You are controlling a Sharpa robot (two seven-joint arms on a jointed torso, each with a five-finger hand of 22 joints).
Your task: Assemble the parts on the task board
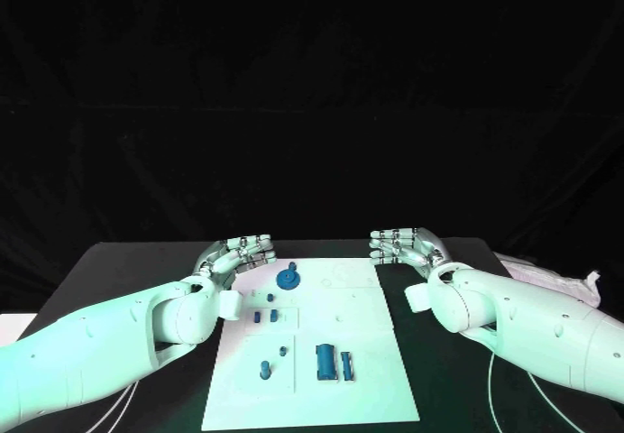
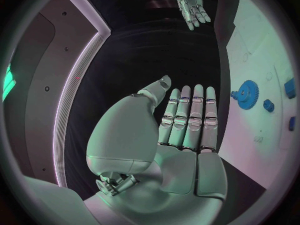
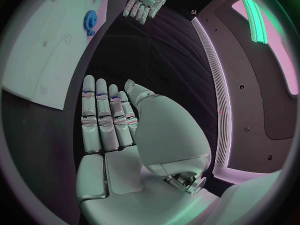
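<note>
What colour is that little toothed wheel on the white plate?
Blue. The toothed wheel shows best in the left wrist view.

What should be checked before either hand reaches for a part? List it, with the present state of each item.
1. Left hand holds nothing: ok, its fingers are straight and bare in the left wrist view.
2. Right hand holds nothing: ok, flat and bare in the right wrist view.
3. Both hands off the task board: ok, one at each far corner, touching no part.
4. Blue gear within sight of the left hand: ok, it lies on the board just beside it.
5. Large blue block free to pick: ok, nothing covers it.
6. Gear already seated on its peg: cannot tell.
</note>
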